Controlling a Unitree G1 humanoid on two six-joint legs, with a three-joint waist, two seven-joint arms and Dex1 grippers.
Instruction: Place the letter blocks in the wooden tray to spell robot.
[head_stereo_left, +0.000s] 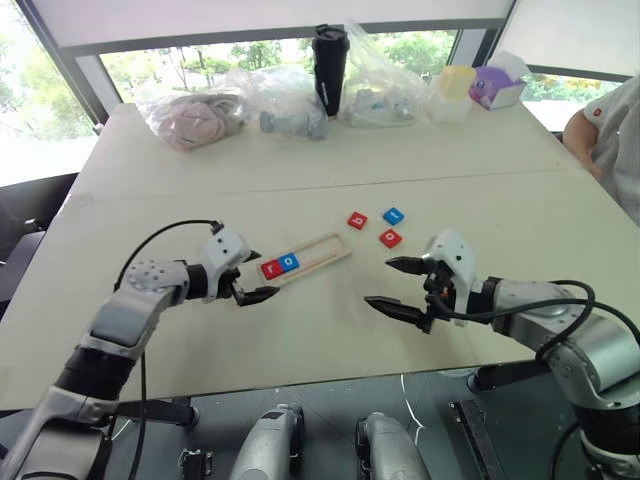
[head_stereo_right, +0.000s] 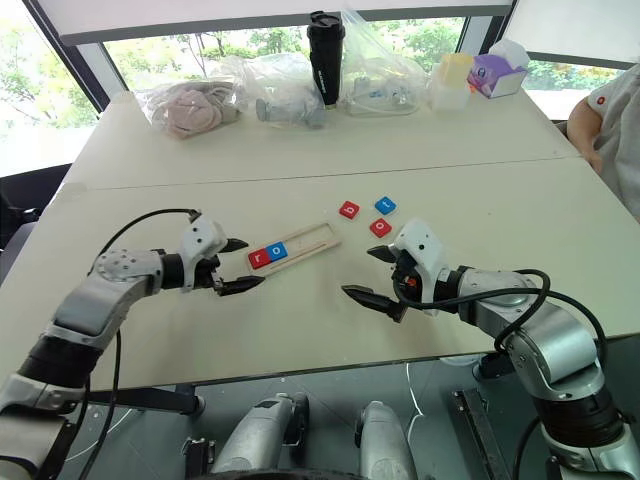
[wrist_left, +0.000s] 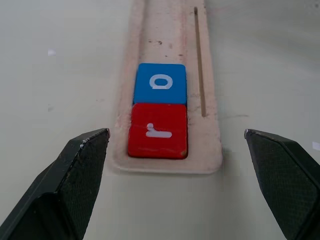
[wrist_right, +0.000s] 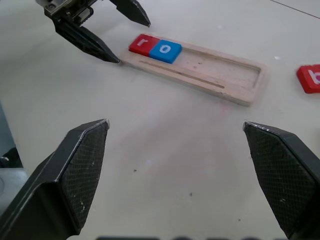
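The wooden tray (head_stereo_left: 326, 249) lies slanted near the table's middle. A red block "r" (head_stereo_left: 271, 268) and a blue block "o" (head_stereo_left: 290, 262) sit side by side at its near-left end. Beyond the tray's far end lie three loose letter blocks: a red "b" (head_stereo_left: 357, 221), a blue one (head_stereo_left: 393, 215) and a red one (head_stereo_left: 390, 238). My left gripper (head_stereo_right: 253, 263) is open at the tray's left end, one finger on each side of the "r" (wrist_left: 157, 131), holding nothing. To the tray's right my right gripper (head_stereo_left: 378, 281) hovers open and empty, below the loose blocks.
Along the table's far edge stand a black tumbler (head_stereo_left: 329, 68), several clear plastic bags (head_stereo_left: 285, 100), a yellow-lidded container (head_stereo_left: 452, 93) and a purple tissue box (head_stereo_left: 497, 86). A person (head_stereo_left: 612, 130) sits at the right edge.
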